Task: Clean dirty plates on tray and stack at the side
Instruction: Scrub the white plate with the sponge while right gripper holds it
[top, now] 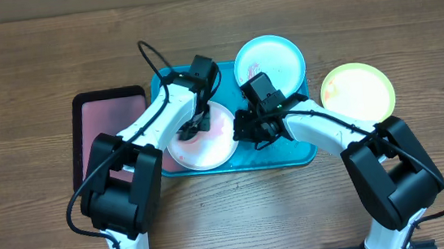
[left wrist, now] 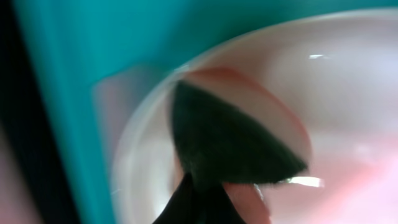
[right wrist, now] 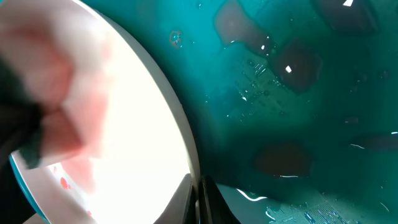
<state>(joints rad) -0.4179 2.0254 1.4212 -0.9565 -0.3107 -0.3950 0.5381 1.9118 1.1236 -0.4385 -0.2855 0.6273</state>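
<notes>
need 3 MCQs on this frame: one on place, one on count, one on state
1. Where is the yellow-green plate?
A) on the table, right of the tray
B) inside the tray
C) in the black-rimmed tray

2. How many plates are in view?
A) two
B) three
C) four

3. The white plate is:
A) spotless
B) upside down
C) smeared pink-red

Answers:
1 A: it lies beyond the tray's right rim.
2 B: white, light blue and yellow-green.
3 C: the smear shows beside the dark sponge.
</notes>
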